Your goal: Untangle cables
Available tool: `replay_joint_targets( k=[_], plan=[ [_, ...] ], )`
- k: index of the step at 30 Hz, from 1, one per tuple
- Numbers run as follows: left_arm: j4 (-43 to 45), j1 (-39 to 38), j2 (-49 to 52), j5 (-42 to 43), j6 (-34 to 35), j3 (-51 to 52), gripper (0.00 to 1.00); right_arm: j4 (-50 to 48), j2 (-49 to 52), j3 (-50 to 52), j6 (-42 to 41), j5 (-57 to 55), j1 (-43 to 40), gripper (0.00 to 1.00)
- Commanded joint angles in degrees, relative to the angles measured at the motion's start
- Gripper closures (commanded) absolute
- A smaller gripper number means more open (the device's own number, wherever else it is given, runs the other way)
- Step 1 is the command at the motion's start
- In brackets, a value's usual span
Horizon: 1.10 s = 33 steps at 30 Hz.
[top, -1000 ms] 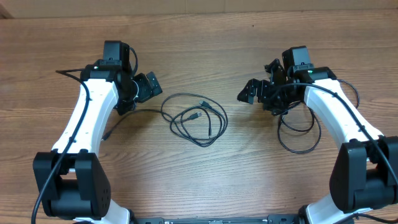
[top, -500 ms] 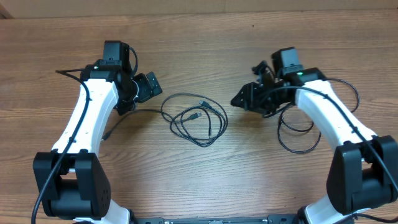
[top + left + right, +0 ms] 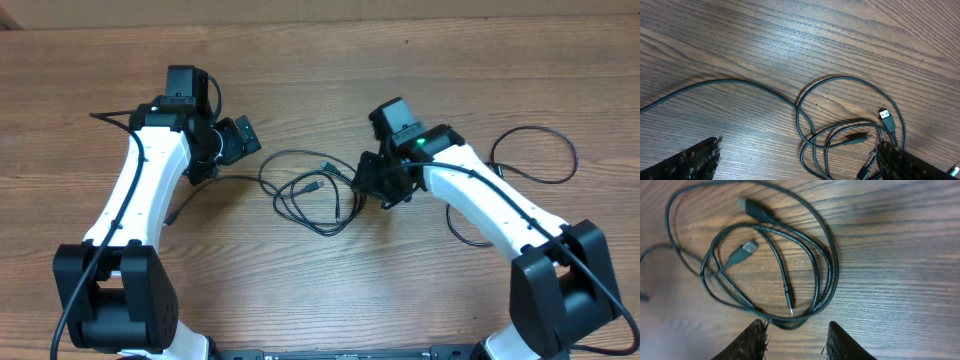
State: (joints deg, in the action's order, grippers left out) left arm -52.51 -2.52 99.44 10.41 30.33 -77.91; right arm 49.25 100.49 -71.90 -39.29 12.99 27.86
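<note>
The cables lie in loose overlapping black loops at the table's middle, with USB plugs showing inside the loops. One tail runs left under my left arm. My left gripper hovers just left of the loops, wide open, and its wrist view shows the cables ahead of the gripper. My right gripper is at the right edge of the loops. In its wrist view the cables curve just ahead of the gripper, whose fingers stand partly apart with only bare wood between them.
Another thin black cable lies in a loose loop at the far right, behind my right arm. The wooden table stretches to the back. A thicker black lead sticks out left of my left arm.
My right arm has swung left from the right-side cable to the middle loops, and its jaws have narrowed. The left arm has not moved.
</note>
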Motion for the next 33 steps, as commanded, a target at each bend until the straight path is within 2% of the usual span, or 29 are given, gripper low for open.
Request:
replay_joint_targets(
  k=[1, 4, 7, 21, 23, 25, 26, 30, 32, 33],
  plan=[
    [0.09, -0.07, 0.57, -0.50, 0.74, 0.42, 0.00, -1.18, -1.40, 1.60, -8.09, -4.44, 1.27, 0.61],
    [0.07, -0.07, 0.57, -0.50, 0.74, 0.42, 0.00, -2.32, -1.38, 3.52, -10.95, -4.44, 1.68, 0.60],
    [0.07, -0.07, 0.57, -0.52, 0.74, 0.42, 0.00, -2.49, -1.36, 5.33, -13.27, -4.44, 1.70, 0.55],
    [0.07, -0.07, 0.57, -0.50, 0.74, 0.42, 0.00, -3.72, -1.38, 8.15, -14.97, -3.89, 1.70, 0.55],
    [0.07, -0.07, 0.57, -0.50, 0.74, 0.42, 0.00, -4.26, -1.38, 8.15, -14.95, -3.21, 1.70, 0.49],
    [0.09, -0.07, 0.57, -0.52, 0.74, 0.42, 0.01, -4.26, -1.38, 8.15, -14.93, -2.34, 1.70, 0.30],
    [0.07, -0.07, 0.57, -0.52, 0.74, 0.42, 0.01, -4.98, -1.38, 8.15, -14.91, -2.25, 1.70, 0.27],
    [0.07, -0.07, 0.57, -0.50, 0.74, 0.42, 0.00, -6.34, -1.38, 8.15, -14.73, -2.21, 1.70, 0.30],
    [0.07, -0.07, 0.57, -0.50, 0.74, 0.42, 0.00, -6.36, -1.38, 8.15, -15.21, -2.23, 1.77, 0.43],
    [0.07, -0.07, 0.57, -0.50, 0.74, 0.42, 0.01, -6.34, -1.38, 8.15, -16.41, -2.25, 1.77, 0.46]
  ],
)
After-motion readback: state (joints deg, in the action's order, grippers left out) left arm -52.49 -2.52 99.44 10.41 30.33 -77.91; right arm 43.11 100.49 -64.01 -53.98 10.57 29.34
